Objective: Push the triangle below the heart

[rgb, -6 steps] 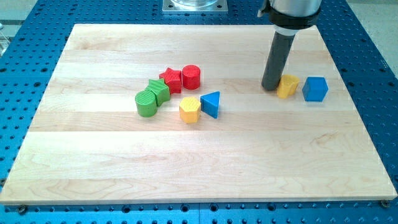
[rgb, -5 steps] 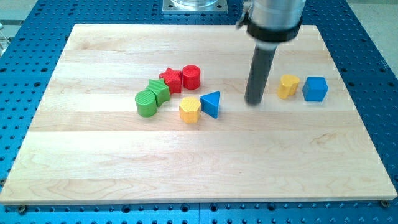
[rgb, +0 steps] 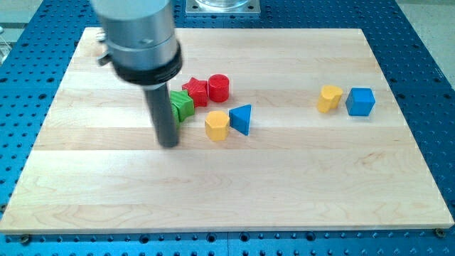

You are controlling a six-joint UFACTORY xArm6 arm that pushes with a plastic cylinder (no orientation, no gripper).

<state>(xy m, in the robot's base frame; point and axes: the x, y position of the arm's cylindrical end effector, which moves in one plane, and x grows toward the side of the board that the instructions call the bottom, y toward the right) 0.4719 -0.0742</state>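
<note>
My tip point(rgb: 168, 144) rests on the wooden board point(rgb: 234, 192), and it is the nearest thing to the view's bottom. There are no fingers to report: the arm ends in a plain dark rod under a grey cylindrical housing, so nothing opens or closes.

I take the yellow hexagon block point(rgb: 217, 125) as the landmark. My tip stands to the view's left of it and slightly lower, apart from it with bare wood between them.

The blue triangle block point(rgb: 242, 119), the task's thing, lies just to the view's right of the yellow hexagon block, touching it or nearly so; I cannot tell which. It is the nearest block on that side.

The green star block point(rgb: 182, 105) sits up and to the view's left of the yellow hexagon block. The rod covers its left part, so whether the rod touches it cannot be told. Anything further left behind the rod is hidden.

The red star block point(rgb: 195, 91) is above and slightly left of the yellow hexagon block, pressed against the green star block's upper right. The red cylinder block point(rgb: 219, 87) stands directly above the yellow hexagon block, touching the red star block's right side.

The yellow heart block point(rgb: 329, 98) lies well apart to the view's right of the yellow hexagon block and a little higher. The blue cube block point(rgb: 361, 101) sits just beside the heart on its right, farthest from the hexagon.
</note>
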